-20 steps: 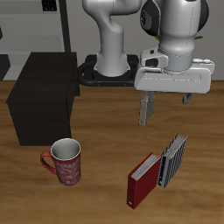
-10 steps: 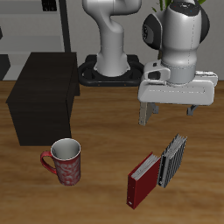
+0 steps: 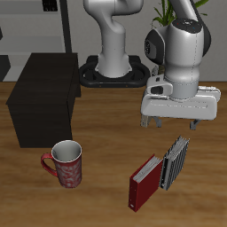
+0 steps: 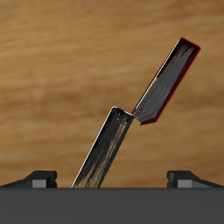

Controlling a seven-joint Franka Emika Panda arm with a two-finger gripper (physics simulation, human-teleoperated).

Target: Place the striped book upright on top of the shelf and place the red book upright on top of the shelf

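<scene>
Gripper [image 3: 170, 121] above striped book [image 3: 177, 161], jaws apart, empty, presumably lining up for grasp. Striped book on desk [image 3: 106, 199] beside red book [image 3: 145, 182]. Shelf [image 3: 44, 96] top bare.

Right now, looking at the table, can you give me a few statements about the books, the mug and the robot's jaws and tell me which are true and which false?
1. The striped book and the red book stand side by side on the table. True.
2. The red book is already on the shelf. False: nothing is on the shelf's top; the book is on the table.
3. The gripper hangs above the striped book, jaws open and empty. True.
4. The mug stands between the two books. False: it stands apart from them, in front of the shelf.
</scene>
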